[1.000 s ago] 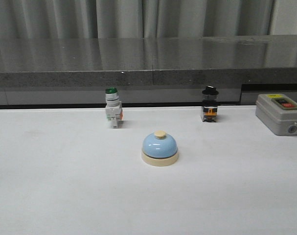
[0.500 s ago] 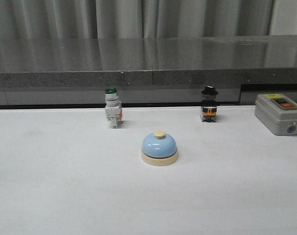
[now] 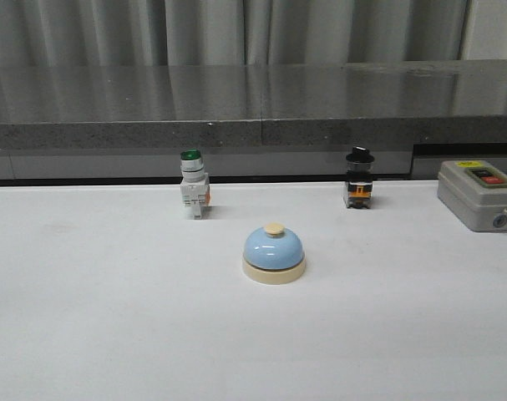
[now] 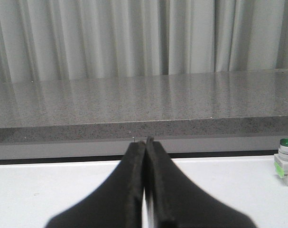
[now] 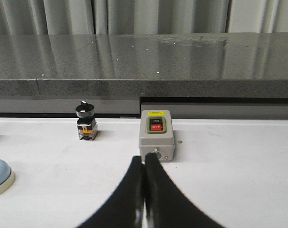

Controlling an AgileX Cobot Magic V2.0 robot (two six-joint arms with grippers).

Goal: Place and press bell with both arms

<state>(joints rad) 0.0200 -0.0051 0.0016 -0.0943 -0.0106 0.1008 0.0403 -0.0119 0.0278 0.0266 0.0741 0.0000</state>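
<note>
1. Reaching from far: the small light-blue domed bell [image 3: 273,252] with cream base stands well apart from both grippers, untouched.
2. Left black gripper [image 4: 145,142] and right black gripper [image 5: 144,160] have fingers pressed together, holding nothing; unopened, they could push the bell.
3. The grey box with red button [image 5: 156,135] sits just ahead of the right gripper; collision is possible.

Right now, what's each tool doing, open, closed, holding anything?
Left tool: closed, holding nothing.
Right tool: closed, holding nothing.

Bell [image 3: 273,251], switches on white table [image 3: 111,317]
</note>
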